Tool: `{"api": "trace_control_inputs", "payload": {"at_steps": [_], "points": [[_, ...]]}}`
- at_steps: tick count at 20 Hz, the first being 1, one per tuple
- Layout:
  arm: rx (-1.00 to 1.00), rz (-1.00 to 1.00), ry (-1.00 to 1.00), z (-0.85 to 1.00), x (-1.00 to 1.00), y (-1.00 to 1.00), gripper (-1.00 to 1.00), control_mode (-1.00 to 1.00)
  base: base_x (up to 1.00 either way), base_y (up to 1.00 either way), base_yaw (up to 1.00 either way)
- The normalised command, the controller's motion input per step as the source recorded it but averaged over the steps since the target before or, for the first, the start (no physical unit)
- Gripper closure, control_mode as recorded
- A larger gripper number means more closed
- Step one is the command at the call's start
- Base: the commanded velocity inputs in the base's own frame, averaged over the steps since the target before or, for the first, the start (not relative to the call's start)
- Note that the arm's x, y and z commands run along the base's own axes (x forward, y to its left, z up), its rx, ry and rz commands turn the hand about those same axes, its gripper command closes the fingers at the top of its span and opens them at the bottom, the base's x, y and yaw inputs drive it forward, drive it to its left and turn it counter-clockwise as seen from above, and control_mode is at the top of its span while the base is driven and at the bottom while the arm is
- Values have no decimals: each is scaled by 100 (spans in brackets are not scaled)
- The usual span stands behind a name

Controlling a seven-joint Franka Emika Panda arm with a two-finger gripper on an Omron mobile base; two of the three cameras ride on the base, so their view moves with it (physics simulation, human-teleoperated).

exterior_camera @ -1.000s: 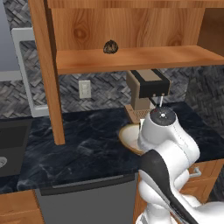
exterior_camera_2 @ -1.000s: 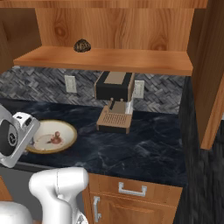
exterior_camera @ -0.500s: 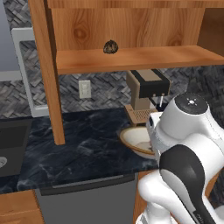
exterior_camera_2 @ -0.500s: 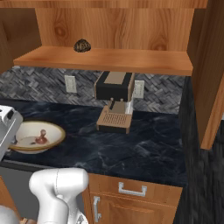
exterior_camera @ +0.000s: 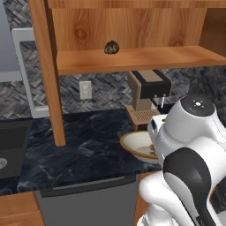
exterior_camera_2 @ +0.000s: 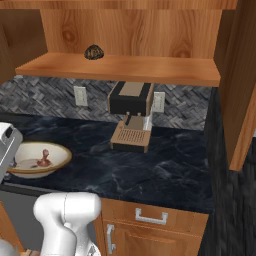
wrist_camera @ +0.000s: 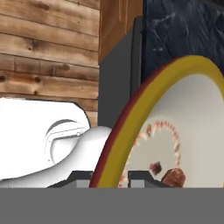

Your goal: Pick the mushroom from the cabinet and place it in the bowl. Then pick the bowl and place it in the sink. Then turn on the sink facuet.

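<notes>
You are looking along the gripper, whose two dark fingertips sit shut on either side of the bowl's rim. The bowl has a tan-orange edge and a cream inside, with a small reddish-brown lump lying in it. Beyond it you see dark marbled counter, a grey panel and plank flooring.

Kitchen: a coffee machine stands on the dark marble surface, beneath the wooden cabinet, with drawers below.
</notes>
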Motion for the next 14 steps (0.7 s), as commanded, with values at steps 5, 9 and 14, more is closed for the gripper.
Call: {"api": "trace_control_inputs", "payload": {"at_steps": [5, 9, 14], "points": [[0, 0, 0, 0, 0, 0, 100, 100, -93, 34, 0], [0, 0, 0, 0, 0, 0, 100, 100, -78, 89, 0], [0, 0, 0, 0, 0, 0, 100, 100, 12, 100, 0]]}}
